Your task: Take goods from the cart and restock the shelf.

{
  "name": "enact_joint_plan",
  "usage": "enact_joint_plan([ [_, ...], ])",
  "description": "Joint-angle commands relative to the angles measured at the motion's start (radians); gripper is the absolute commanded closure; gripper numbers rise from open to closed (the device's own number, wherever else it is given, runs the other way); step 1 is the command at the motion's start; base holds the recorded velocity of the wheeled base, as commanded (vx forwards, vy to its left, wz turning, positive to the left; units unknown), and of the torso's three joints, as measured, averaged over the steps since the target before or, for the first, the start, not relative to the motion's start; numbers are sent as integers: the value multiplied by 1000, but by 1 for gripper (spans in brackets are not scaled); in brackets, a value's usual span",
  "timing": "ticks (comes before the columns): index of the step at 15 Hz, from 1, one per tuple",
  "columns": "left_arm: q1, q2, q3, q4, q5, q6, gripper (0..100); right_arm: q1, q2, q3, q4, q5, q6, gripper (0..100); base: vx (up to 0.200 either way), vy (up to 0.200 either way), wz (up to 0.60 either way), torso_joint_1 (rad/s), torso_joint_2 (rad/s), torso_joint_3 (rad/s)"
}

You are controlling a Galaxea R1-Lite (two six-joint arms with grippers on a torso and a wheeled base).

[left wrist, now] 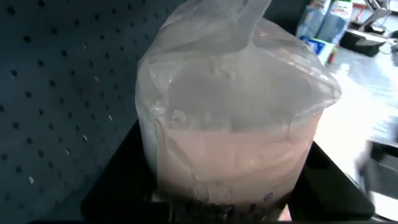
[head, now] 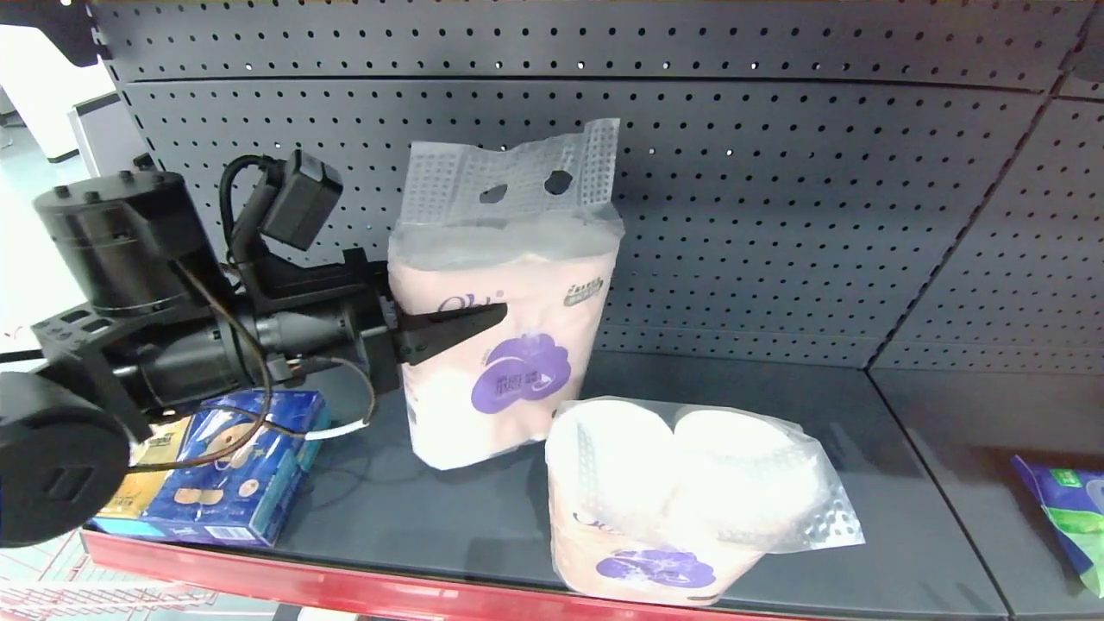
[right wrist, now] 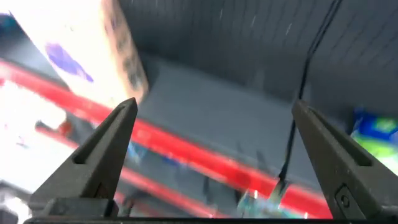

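Note:
A pink pack of toilet rolls [head: 500, 345] with a purple label is held upright above the dark shelf [head: 862, 448], its clear handle flap pointing up. My left gripper [head: 492, 310] comes in from the left and is shut on its upper half, one black finger [head: 448, 332] lying across the front. The left wrist view shows the same pack [left wrist: 236, 143] between both fingers [left wrist: 118, 180]. A second, similar pack [head: 681, 500] stands upright near the shelf's front edge. My right gripper [right wrist: 214, 104] is open and holds nothing, below the shelf front.
A blue box [head: 233, 466] and a yellow one sit on the shelf under my left arm. A green and blue packet [head: 1069, 509] lies at the far right. Pegboard backs the shelf, and a red strip [head: 345, 586] marks its front edge.

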Motion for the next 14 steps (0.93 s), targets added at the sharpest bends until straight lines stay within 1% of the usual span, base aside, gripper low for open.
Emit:
enact_joint_plan([
  [1,5,135,-15,-81,-6,-8,100,-3,3,-33,1,-5,-1,0,0,0,0,0,0,0],
  [2,5,152,-19,-102,-26,-30,100,-3,18,-45,1,-8,-1,0,0,0,0,0,0,0],
  [3,8,165,-24,-115,-69,-37,100,-1,27,-50,1,-8,-1,0,0,0,0,0,0,0],
  [5,34,198,-36,-147,-166,-33,100,-3,34,-56,2,-8,-1,0,0,0,0,0,0,0],
  [6,40,250,-61,-199,-212,-31,100,-3,37,-65,2,-8,-4,0,0,0,0,0,0,0],
  [9,45,358,-114,-314,-259,-34,100,-3,70,-99,2,-11,-4,0,0,0,0,0,0,0],
  [10,45,390,-137,-342,-261,-34,100,-3,93,-109,1,-11,-5,0,0,0,0,0,0,0],
  [14,40,438,-159,-357,-267,-36,100,-3,129,-128,-1,-11,-5,0,0,0,0,0,0,0],
])
